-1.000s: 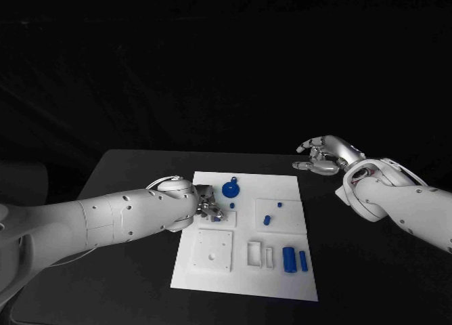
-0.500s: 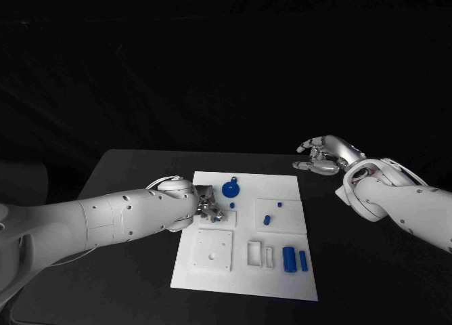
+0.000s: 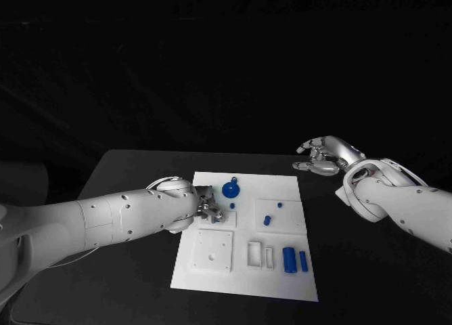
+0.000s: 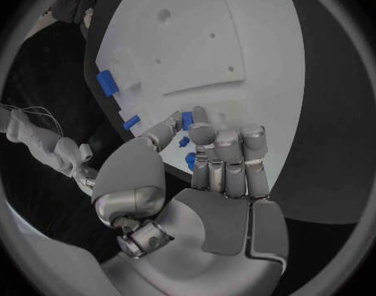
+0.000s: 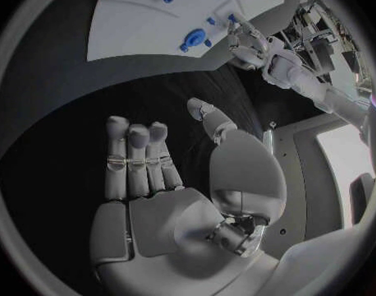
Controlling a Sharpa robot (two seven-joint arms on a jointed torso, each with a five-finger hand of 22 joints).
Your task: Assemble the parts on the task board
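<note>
The white task board (image 3: 255,281) lies mid-table. My left hand (image 3: 208,208) hovers low over its left side, with a small blue part (image 4: 187,120) between thumb tip and a fingertip, apparently pinched; the other fingers (image 4: 237,158) stand straight together. Just past the fingers lies a round blue part with a stem (image 3: 231,189). A short blue piece (image 3: 268,219) lies mid-board and two blue cylinders (image 3: 296,261) lie at the near right. My right hand (image 3: 323,154) hangs raised beyond the board's far right corner, fingers loosely apart, holding nothing.
A raised white plate with small holes (image 3: 214,250) takes up the board's near left, and a narrow white slot frame (image 3: 256,252) sits at its near middle. Black table (image 3: 128,176) runs round the board on all sides. The right wrist view shows the board (image 5: 131,20) and my left hand (image 5: 250,46).
</note>
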